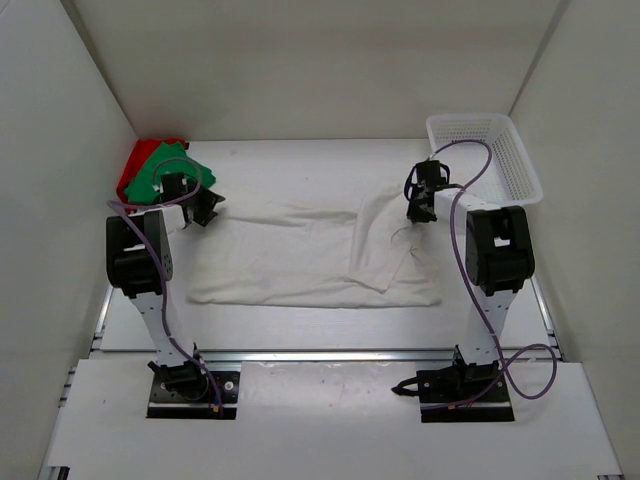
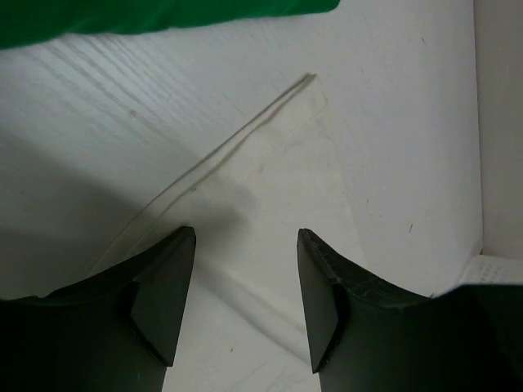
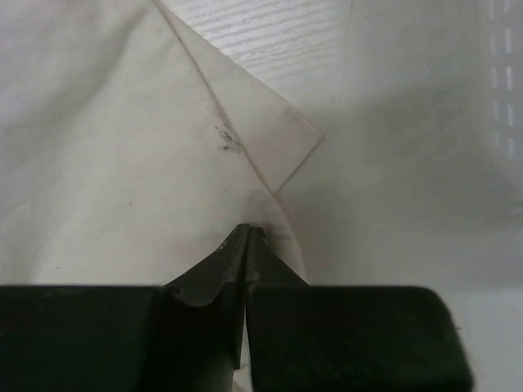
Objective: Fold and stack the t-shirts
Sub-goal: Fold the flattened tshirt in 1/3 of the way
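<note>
**Q:** Where is the white t-shirt (image 1: 300,260)?
**A:** Mid-table and flat, long axis running 9 to 3 o'clock, its right third rumpled and lapped over itself.

**Q:** Who has it?
**A:** The right gripper (image 3: 248,233), fingers pressed together on the hem at the shirt's 2 o'clock corner. The left gripper (image 2: 245,237) hangs spread over the 10 o'clock corner, the cloth's point dead ahead at its 12, nothing pinched.

**Q:** And around them?
**A:** Green t-shirt (image 1: 160,165) on red t-shirt (image 1: 133,170) in the table's (image 1: 300,165) 10 o'clock corner, mesh basket (image 1: 520,165) at 2. White walls close in on three sides.
</note>
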Robot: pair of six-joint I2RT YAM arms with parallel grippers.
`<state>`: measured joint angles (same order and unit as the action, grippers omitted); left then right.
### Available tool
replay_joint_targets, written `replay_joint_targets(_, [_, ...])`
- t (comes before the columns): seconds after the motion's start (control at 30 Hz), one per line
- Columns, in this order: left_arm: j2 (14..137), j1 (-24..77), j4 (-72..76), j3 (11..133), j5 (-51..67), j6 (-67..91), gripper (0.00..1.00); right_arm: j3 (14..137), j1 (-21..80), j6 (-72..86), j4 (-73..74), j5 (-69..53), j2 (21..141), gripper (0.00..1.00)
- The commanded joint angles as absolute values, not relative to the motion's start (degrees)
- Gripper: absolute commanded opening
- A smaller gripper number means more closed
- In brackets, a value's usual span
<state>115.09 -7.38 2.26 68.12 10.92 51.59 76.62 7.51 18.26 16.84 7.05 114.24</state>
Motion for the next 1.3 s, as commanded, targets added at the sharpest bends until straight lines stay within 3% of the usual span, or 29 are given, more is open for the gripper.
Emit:
replay_joint_targets(0.0, [111.27,-9.48,2.98,65.05,8.87,52.2,0.64,74.97,7.03,19.07,18.45,9.58,110.13,0.0])
replay_joint_targets(0.23, [106.0,-8.97,6.05,64.34,10.01,53.44,0.66,70.23,4.84,20.74,17.76,6.59,103.81,0.0])
replay_joint_targets(0.33, [104.51,-5.99,7.2,65.3,12.56,54.05,0.68,72.33,4.92,21.09,16.44,5.28,103.53,0.26])
replay_joint_targets(0.4, [103.89,-4.05,7.56,65.65,13.36,53.35,0.68,77.14,4.66,20.31,17.23,4.48,106.33,0.32])
replay_joint_targets(0.5, [101.35,-1.23,7.03,65.14,13.62,52.13,0.68,82.69,4.83,20.56,20.04,6.32,112.13,0.31])
replay_joint_targets(0.97, [86.23,9.57,9.76,49.24,12.83,51.77,0.65,82.88,5.27,27.77,17.84,13.0,117.6,0.29])
replay_joint_targets(1.1, [85.95,18.25,7.93,47.55,11.78,48.43,0.65,82.44,5.63,27.51,18.1,16.6,117.51,0.32])
replay_joint_targets(1.27, [91.83,32.07,3.61,55.35,6.16,40.27,0.7,82.35,5.8,28.13,18.36,19.15,116.9,0.35])
